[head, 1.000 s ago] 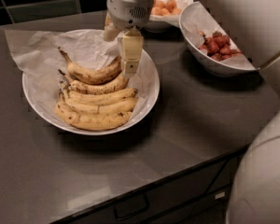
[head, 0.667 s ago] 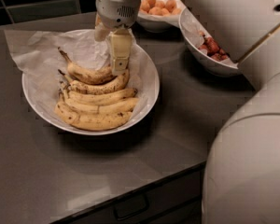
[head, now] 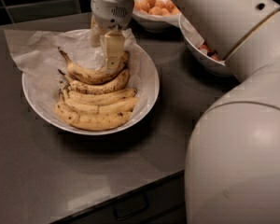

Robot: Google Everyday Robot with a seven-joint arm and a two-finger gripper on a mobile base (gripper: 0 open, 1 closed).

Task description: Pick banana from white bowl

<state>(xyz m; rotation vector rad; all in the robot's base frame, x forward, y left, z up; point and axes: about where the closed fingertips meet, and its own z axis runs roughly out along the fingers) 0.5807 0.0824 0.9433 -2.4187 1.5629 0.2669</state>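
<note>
The white bowl (head: 148, 88) sits on the grey counter, lined with crinkled white paper (head: 30, 48). The curved, brown-speckled banana (head: 89, 74) lies at the back of the bowl, its dark stem pointing up and left. My gripper (head: 105, 46) hangs straight down over the banana's right end. It is open, with one pale finger (head: 113, 50) in front of the banana and the other behind it. The fingertips are a little above the fruit. A bunch of straighter bananas (head: 95, 110) lies in front of the single one.
A white bowl of orange fruit (head: 155, 8) stands at the back. A white bowl with red fruit (head: 206, 51) stands to the right, partly hidden by my arm (head: 233, 27). The counter's front edge with a drawer handle (head: 130, 206) runs below.
My gripper has moved left across the bowl, from over its right side to over the right end of the curved banana. The bananas have not moved.
</note>
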